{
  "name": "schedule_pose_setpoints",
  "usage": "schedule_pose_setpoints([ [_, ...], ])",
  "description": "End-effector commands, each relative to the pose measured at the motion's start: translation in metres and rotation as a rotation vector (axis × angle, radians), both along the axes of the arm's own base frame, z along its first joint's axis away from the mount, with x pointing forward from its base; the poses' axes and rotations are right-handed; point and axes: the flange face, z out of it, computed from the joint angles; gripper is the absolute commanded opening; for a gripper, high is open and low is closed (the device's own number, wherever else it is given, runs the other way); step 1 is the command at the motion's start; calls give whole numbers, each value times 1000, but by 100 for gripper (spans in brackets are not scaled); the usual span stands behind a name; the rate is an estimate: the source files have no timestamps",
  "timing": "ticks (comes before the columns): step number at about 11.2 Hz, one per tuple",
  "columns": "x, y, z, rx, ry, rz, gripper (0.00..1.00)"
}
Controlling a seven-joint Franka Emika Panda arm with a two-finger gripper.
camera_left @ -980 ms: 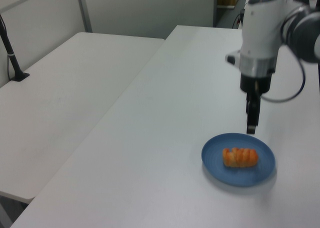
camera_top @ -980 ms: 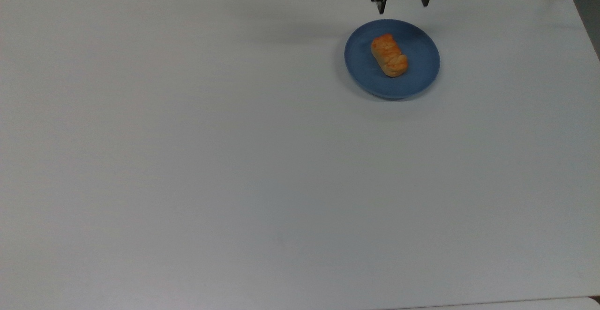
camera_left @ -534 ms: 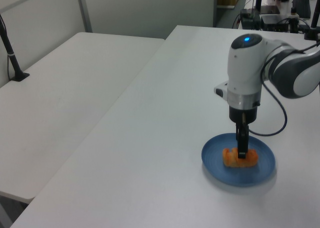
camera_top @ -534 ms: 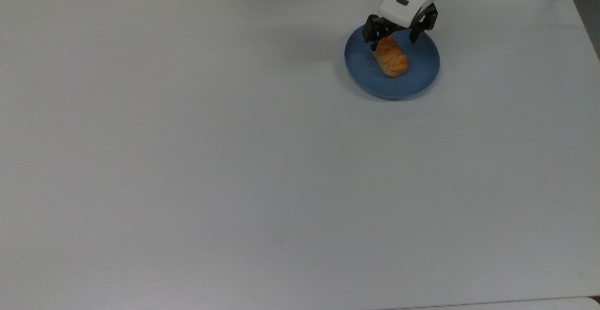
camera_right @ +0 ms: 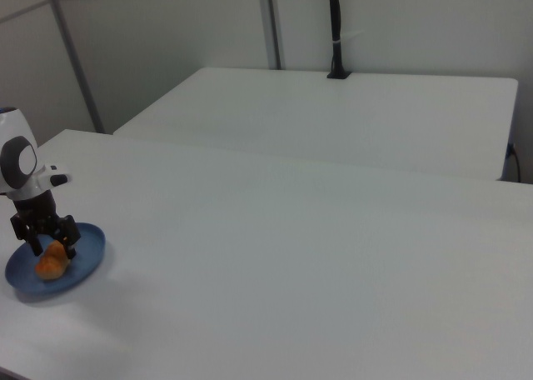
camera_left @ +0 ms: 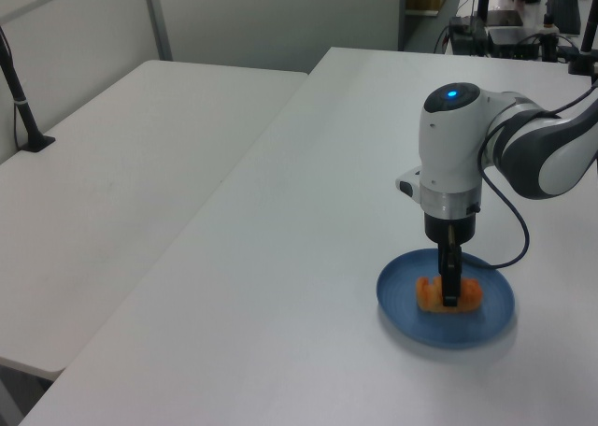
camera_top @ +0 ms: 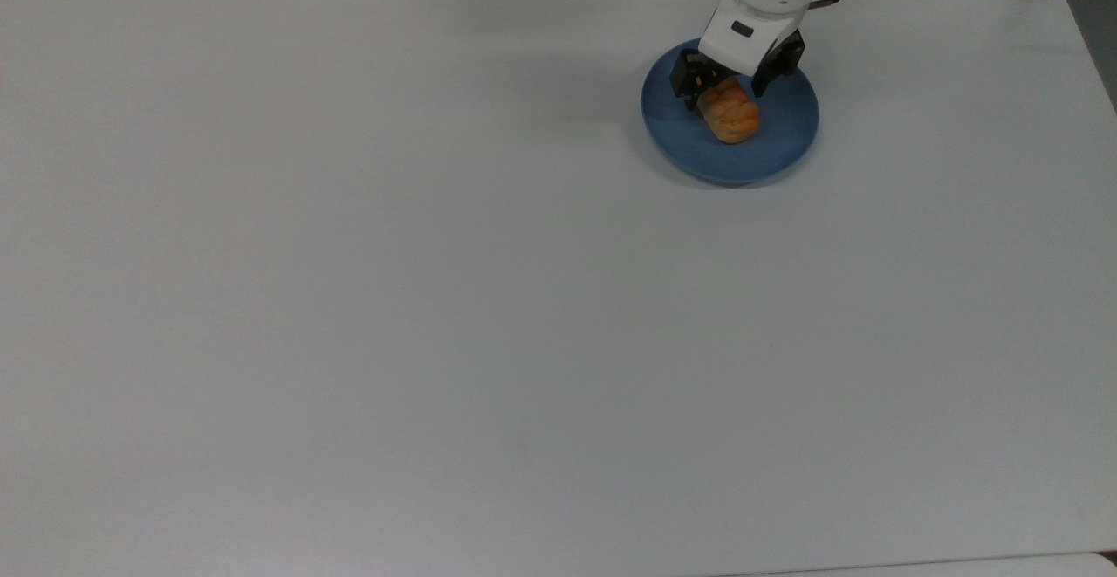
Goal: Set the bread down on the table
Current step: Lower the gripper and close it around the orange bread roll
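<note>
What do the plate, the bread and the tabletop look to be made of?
Plate: probably matte plastic, uniform blue without glare. Bread: baked pastry or a replica, golden-orange with a ridged top. Table: likely laminate, smooth, matte white.

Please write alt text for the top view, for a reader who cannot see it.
The gripper is lowered over the bread, one finger on each side of its far end, on a blue plate. The plate sits near the far edge of the white table.

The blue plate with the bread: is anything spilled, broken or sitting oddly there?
Nothing stands out. The bread lies whole on the blue plate, no crumbs visible, and the gripper straddles one end of it.
</note>
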Motion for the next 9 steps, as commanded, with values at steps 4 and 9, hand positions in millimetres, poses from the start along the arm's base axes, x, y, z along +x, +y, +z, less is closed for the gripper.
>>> schedule_pose_setpoints([
  [4,4,-1,-8,-7,-15,-3,50],
  [9,1,-3,32,-38,-10,-12,29],
])
